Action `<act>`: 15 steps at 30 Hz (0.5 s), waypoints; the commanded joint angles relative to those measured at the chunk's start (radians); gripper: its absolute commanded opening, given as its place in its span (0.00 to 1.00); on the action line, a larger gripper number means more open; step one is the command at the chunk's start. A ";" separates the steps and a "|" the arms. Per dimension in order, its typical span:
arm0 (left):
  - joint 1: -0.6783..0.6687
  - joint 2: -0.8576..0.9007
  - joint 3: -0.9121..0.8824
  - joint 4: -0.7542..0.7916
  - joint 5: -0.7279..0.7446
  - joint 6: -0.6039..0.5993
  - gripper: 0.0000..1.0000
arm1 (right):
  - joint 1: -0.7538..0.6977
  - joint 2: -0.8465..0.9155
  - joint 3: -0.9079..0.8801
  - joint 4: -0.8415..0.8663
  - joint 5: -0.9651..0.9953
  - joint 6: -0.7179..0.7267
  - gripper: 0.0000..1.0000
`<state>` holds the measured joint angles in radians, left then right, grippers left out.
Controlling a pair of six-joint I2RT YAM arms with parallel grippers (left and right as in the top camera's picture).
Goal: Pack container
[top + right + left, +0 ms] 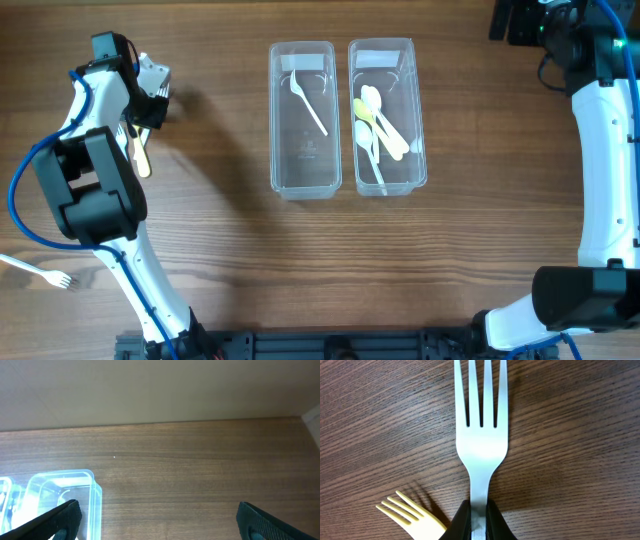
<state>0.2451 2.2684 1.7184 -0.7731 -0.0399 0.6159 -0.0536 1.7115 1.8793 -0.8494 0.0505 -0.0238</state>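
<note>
Two clear containers stand side by side mid-table. The left container holds one white utensil. The right container holds several white and yellow spoons. My left gripper is at the far left; in the left wrist view it is shut on the handle of a white fork, tines pointing away over the wood. A yellow fork lies beside it, and also shows in the overhead view. My right gripper is open and empty above the table's far right.
Another white fork lies near the left front edge. A corner of a clear container shows at the left of the right wrist view. The right arm runs along the table's right side.
</note>
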 commanded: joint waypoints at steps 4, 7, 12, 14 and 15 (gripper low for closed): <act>0.006 -0.077 -0.003 0.028 -0.003 -0.053 0.09 | -0.003 0.007 -0.003 0.003 0.017 -0.002 1.00; 0.005 -0.116 -0.003 0.037 -0.003 -0.070 0.10 | -0.003 0.007 -0.003 0.003 0.017 -0.002 1.00; 0.001 -0.182 -0.002 0.037 -0.002 -0.110 0.10 | -0.003 0.007 -0.003 0.003 0.017 -0.002 1.00; -0.005 -0.208 -0.002 0.037 -0.002 -0.127 0.11 | -0.003 0.007 -0.003 0.003 0.017 -0.002 1.00; -0.008 -0.214 -0.002 0.037 -0.002 -0.127 0.11 | -0.003 0.007 -0.003 0.003 0.017 -0.002 1.00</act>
<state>0.2443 2.1120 1.7176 -0.7387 -0.0399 0.5320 -0.0536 1.7115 1.8793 -0.8494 0.0505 -0.0238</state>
